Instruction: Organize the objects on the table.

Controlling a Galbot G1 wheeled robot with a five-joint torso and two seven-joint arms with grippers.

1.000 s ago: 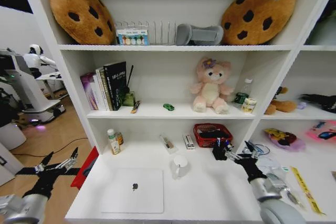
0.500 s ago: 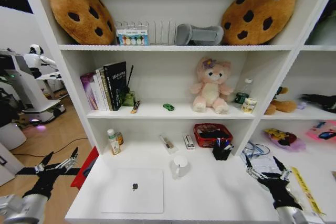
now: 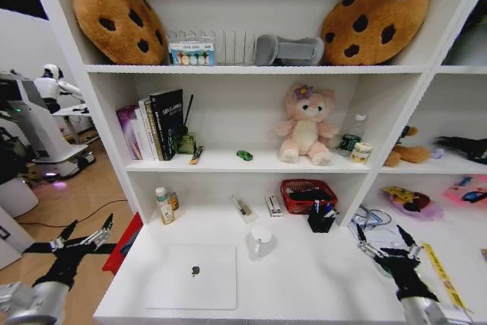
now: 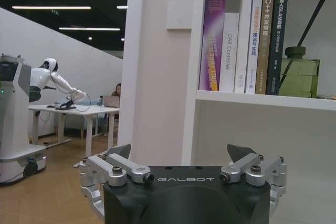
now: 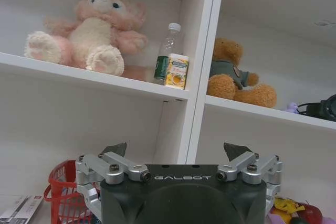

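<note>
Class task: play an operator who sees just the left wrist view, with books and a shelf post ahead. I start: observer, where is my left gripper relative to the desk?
Observer: In the head view the left gripper hangs open off the table's left end, over the wooden floor, level with the closed laptop.
Operator: Where is the other arm?
Observer: The right gripper is open above the table's right part, holding nothing.
Operator: What stands nearest it?
Observer: A black pen cup stands toward the shelf from it, beside a red basket.
Operator: Any toy car?
Observer: A green toy car sits on the shelf above, left of the pink plush.
</note>
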